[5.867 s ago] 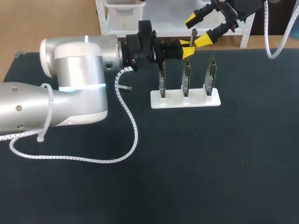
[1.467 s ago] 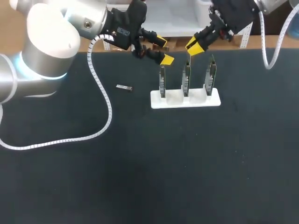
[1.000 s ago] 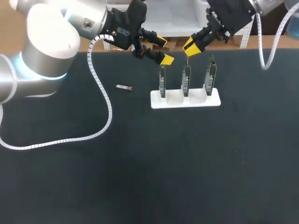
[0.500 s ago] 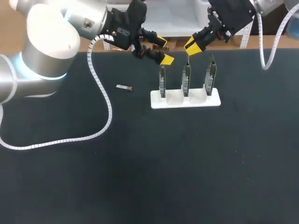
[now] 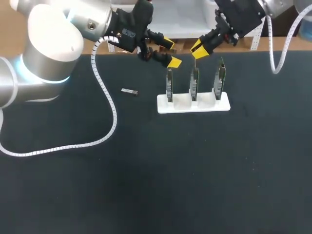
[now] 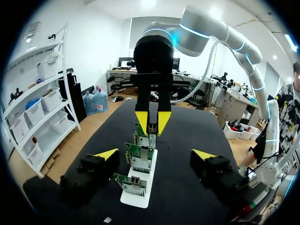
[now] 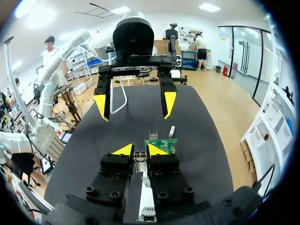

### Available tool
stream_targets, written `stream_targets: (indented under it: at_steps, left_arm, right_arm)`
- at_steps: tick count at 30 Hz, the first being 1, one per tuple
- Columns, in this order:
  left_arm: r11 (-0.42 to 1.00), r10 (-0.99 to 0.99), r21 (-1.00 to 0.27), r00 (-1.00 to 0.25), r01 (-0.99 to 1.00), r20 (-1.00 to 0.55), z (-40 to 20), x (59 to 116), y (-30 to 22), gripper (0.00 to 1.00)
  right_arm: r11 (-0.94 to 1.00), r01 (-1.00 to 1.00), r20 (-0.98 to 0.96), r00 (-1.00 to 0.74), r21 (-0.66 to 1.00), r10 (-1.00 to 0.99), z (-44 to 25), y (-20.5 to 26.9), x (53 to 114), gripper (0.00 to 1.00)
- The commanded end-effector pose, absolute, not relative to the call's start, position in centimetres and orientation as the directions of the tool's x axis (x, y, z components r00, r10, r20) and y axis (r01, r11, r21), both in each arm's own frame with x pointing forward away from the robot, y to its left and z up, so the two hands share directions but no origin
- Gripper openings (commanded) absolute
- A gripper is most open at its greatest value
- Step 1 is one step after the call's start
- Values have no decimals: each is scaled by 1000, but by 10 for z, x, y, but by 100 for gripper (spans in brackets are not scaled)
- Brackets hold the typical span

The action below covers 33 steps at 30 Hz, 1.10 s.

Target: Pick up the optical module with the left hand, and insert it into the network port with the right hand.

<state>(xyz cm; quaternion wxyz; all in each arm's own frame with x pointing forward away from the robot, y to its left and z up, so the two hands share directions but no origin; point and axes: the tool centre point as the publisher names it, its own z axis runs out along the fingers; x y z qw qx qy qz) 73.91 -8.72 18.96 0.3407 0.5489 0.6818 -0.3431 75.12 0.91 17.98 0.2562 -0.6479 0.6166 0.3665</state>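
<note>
- Head view: the right gripper (image 5: 199,48) is pinched tight on the optical module (image 5: 195,57). The module hangs as a thin dark sliver just above the middle card (image 5: 194,82) of the white rack (image 5: 209,106).
- What this calls for, I'd say, is a slow, straight descent, with the module upright and lined up with the card's top edge. The network port itself is too small to make out here.
- The left gripper (image 5: 170,51) hovers beside the rack's left card, fingers spread wide, holding nothing. It's best kept clear of that descent.
- A second module (image 5: 129,91) lies on the table (image 5: 146,185), well apart from the rack.
- Left wrist view: looking along the row of cards, the module (image 6: 152,129) reads as a slim, silvery block between the right arm's yellow tips, directly over a card. Any sideways tilt would likely catch it on the card's edge.
- Right wrist view: the gripper's own tips are nearly together, and the module's grey metal end peeks out between them. A green card sits just ahead of the fingers.
</note>
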Motion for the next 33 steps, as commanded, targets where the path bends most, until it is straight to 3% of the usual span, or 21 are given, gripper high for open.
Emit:
stream_targets:
  at_steps: [1,33]
  left_arm:
    - [166,519,-95,-169,982,-838,190,739,-88,100]
    - [166,519,-95,-169,982,-838,190,739,-88,100]
  right_arm:
    - [-104,-987,-786,-34,124,-618,176,10,754,0]
    - [-77,-989,-779,-49,123,-625,165,6,765,0]
